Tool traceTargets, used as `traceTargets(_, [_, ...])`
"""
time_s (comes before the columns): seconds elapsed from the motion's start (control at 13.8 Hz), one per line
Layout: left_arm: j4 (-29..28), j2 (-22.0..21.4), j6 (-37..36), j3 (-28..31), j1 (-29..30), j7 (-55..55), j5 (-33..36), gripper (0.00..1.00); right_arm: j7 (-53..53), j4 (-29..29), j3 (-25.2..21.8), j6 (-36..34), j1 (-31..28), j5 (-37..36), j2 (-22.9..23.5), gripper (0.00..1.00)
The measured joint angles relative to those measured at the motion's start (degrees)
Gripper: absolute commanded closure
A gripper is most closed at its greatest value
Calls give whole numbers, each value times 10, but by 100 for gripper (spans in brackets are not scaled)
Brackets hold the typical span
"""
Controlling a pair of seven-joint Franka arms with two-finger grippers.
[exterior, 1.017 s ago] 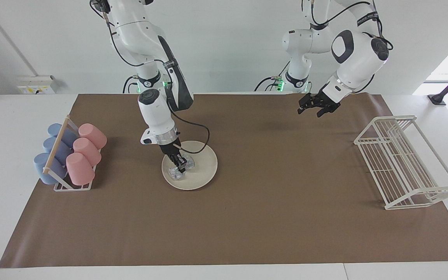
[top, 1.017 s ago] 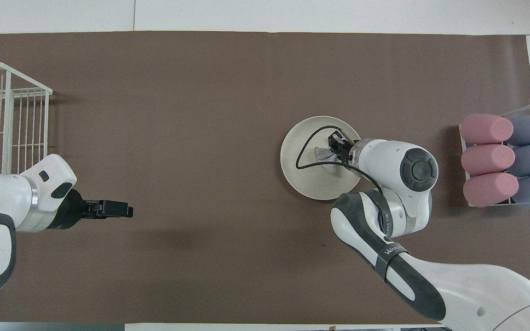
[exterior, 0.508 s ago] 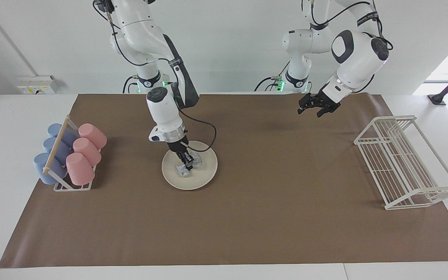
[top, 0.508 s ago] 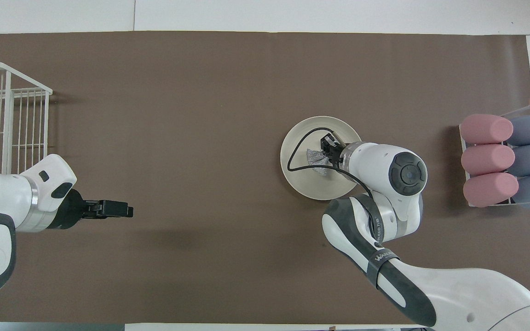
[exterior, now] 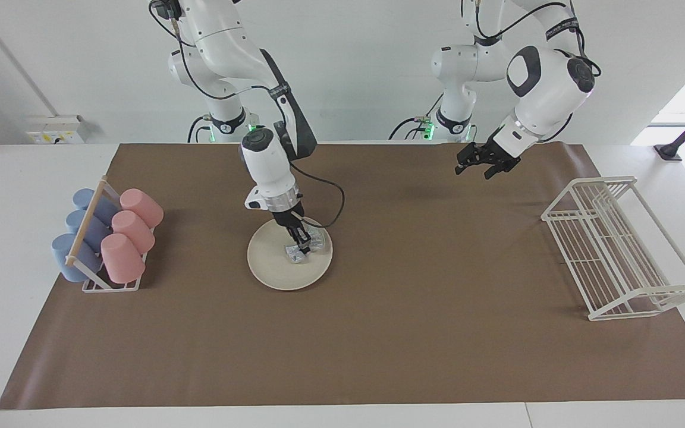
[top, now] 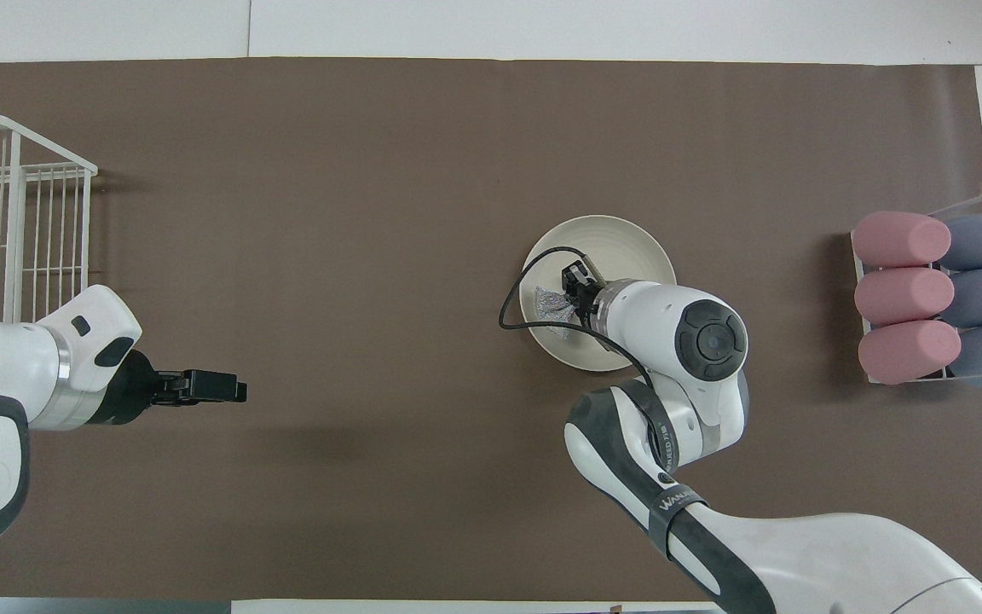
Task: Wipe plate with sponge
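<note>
The round cream-white plate (exterior: pixel 271 261) (top: pixel 619 243) lies on the brown mat, toward the right arm's end of the table. The sponge (exterior: pixel 316 241) (top: pixel 549 303), a small silvery speckled lump, rests on the plate near the rim that faces the left arm's end. My right gripper (exterior: pixel 301 244) (top: pixel 574 286) comes down at a slant and is shut on the sponge, pressing it on the plate. Its black cable loops over the plate's edge. My left gripper (exterior: pixel 473 171) (top: pixel 239 392) waits open and empty, raised over the mat at the left arm's end.
A rack of pink and blue cups (exterior: pixel 107 238) (top: pixel 934 294) lying on their sides stands at the right arm's end. A white wire dish rack (exterior: pixel 622 249) (top: pixel 14 222) stands at the left arm's end. The brown mat (exterior: pixel 378 333) covers most of the table.
My right gripper has dragged the sponge across the plate toward the left arm's end and a little nearer to the robots. The plate and the left arm have stayed still.
</note>
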Motion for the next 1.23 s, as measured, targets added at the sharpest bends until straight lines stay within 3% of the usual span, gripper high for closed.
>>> traceTargets(0.15, [1, 0, 0, 0, 0, -3, 0, 0, 54, 27, 1, -53, 18, 0, -1, 100])
traceTargets(0.36, [2, 0, 0, 0, 0, -5, 0, 0, 98, 112, 1, -203, 25, -1, -23, 100])
traceTargets(0.51, [4, 0, 0, 0, 0, -20, -35, 0, 128, 168, 1, -303, 27, -4, -49, 100])
traceTargets(0.8, [7, 0, -2, -6, -2, -30, -216, 0, 264, 302, 3, -476, 76, -105, -71, 100])
traceTargets(0.94, [8, 0, -7, -7, -2, -31, -325, 0, 312, 372, 4, -541, 95, -117, -72, 100])
traceTargets(1.23, [13, 0, -25, -9, -3, -45, -505, 0, 382, 415, 5, -596, 112, -119, -73, 100])
